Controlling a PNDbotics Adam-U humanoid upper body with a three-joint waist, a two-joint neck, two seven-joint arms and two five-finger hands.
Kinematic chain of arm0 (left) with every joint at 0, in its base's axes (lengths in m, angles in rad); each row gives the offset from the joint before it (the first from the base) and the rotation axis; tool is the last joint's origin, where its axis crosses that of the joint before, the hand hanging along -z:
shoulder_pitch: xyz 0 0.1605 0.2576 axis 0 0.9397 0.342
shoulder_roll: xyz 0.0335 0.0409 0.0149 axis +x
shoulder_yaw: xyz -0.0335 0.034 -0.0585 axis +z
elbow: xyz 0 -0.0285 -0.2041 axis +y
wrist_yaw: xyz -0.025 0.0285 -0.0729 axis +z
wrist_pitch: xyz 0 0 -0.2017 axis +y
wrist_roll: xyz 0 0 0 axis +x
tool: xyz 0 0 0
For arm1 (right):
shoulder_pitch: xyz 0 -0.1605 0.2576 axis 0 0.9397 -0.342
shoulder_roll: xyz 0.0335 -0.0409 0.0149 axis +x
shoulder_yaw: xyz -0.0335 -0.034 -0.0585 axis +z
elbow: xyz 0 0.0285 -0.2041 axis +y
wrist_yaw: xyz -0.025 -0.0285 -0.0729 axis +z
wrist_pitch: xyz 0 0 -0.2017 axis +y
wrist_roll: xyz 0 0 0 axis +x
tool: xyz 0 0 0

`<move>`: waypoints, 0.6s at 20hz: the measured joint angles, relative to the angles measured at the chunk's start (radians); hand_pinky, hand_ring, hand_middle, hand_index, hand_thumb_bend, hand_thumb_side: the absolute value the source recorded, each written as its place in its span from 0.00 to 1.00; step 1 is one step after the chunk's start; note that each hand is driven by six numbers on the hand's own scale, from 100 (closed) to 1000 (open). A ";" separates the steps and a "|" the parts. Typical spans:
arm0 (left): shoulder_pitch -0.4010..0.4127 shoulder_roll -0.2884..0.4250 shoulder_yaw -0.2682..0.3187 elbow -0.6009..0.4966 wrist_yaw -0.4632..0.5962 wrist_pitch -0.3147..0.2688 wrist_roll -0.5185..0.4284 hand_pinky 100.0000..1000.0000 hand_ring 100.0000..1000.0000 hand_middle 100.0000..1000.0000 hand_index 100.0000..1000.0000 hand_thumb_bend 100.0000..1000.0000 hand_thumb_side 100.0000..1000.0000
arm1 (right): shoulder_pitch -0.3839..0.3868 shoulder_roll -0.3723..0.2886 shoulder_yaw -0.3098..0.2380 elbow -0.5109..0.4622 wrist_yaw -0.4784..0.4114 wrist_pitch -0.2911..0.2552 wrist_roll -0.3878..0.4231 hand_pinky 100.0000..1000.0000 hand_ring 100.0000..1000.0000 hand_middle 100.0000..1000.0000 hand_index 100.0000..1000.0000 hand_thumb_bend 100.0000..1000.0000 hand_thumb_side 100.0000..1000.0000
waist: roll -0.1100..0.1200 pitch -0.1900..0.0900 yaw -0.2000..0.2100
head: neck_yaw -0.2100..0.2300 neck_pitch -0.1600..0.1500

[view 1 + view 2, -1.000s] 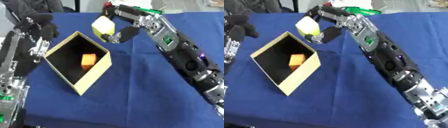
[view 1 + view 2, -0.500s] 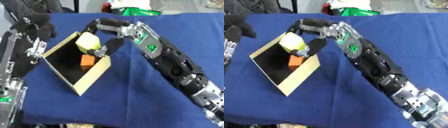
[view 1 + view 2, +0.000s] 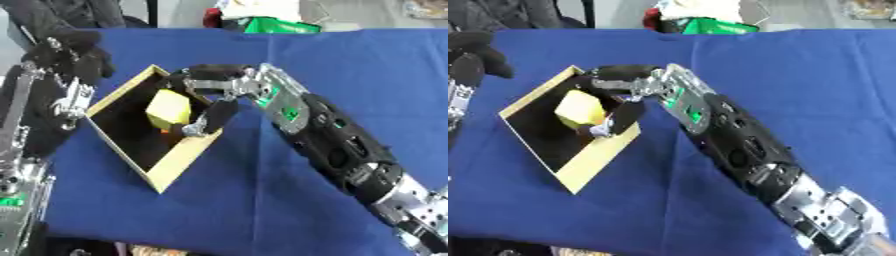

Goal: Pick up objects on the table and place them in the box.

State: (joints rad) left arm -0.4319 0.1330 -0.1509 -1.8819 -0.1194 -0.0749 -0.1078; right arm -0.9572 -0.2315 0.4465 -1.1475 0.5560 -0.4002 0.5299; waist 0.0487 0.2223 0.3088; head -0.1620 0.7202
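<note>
The box (image 3: 166, 172) is sitting open on the blue tabletop (image 3: 262, 200). The right hand (image 3: 210, 92) is reaching over it, fingers curled round a yellow block (image 3: 169, 110) just above an orange thing (image 3: 164, 131) inside. The left hand (image 3: 74, 52) is hanging open beside the box's left corner. Green and white clutter (image 3: 271, 20) is lying beyond the tabletop; any writing is unreadable.

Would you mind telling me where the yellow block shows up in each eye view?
Left eye view: yellow block left of centre, inside the box.
Right eye view: further left, upper left area.
Shared landmark: the right hand beside it, over the box.
</note>
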 measured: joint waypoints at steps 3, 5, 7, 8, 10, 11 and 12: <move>0.000 0.000 0.000 0.000 0.000 0.000 0.000 0.57 0.53 0.51 0.73 0.20 0.55 | 0.001 0.000 -0.004 0.000 0.029 -0.001 -0.037 0.82 0.92 0.90 1.00 0.28 0.46 | 0.000 0.000 0.000 | 0.000 0.000; 0.000 0.000 0.000 0.000 0.000 0.000 0.000 0.57 0.53 0.51 0.73 0.20 0.55 | 0.001 0.000 -0.009 0.000 0.044 0.004 -0.064 0.81 0.92 0.89 1.00 0.28 0.46 | 0.000 0.000 0.000 | 0.000 0.000; 0.000 0.000 0.000 0.000 0.000 0.000 0.000 0.57 0.53 0.51 0.73 0.20 0.55 | 0.001 -0.003 -0.016 0.000 0.050 0.013 -0.095 0.81 0.92 0.89 0.99 0.27 0.45 | 0.000 0.000 -0.002 | 0.001 0.000; 0.000 0.000 0.000 0.000 0.000 0.000 0.000 0.57 0.53 0.51 0.73 0.20 0.55 | 0.001 -0.004 -0.021 0.000 0.051 0.019 -0.112 0.81 0.92 0.89 0.99 0.26 0.45 | 0.000 0.000 -0.005 | 0.001 0.000; 0.000 0.000 0.000 0.000 0.000 0.000 0.000 0.57 0.53 0.51 0.73 0.20 0.55 | 0.001 -0.014 -0.032 -0.007 0.043 0.033 -0.146 0.80 0.91 0.87 0.99 0.22 0.46 | 0.000 -0.001 -0.012 | 0.003 0.000; 0.000 0.000 0.000 0.000 0.000 0.000 0.000 0.57 0.53 0.51 0.73 0.20 0.55 | 0.001 -0.020 -0.038 -0.013 0.030 0.043 -0.163 0.79 0.91 0.86 0.98 0.20 0.46 | 0.000 -0.002 -0.016 | 0.006 0.000; 0.001 0.000 0.000 0.000 0.000 0.000 0.000 0.57 0.53 0.51 0.73 0.20 0.55 | 0.001 -0.029 -0.045 -0.022 0.008 0.056 -0.182 0.79 0.91 0.85 0.98 0.18 0.45 | 0.000 -0.004 -0.022 | 0.010 0.000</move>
State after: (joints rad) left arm -0.4312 0.1332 -0.1506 -1.8820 -0.1198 -0.0748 -0.1074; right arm -0.9567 -0.2602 0.4016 -1.1693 0.5636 -0.3445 0.3475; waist 0.0488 0.2181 0.2866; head -0.1521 0.7202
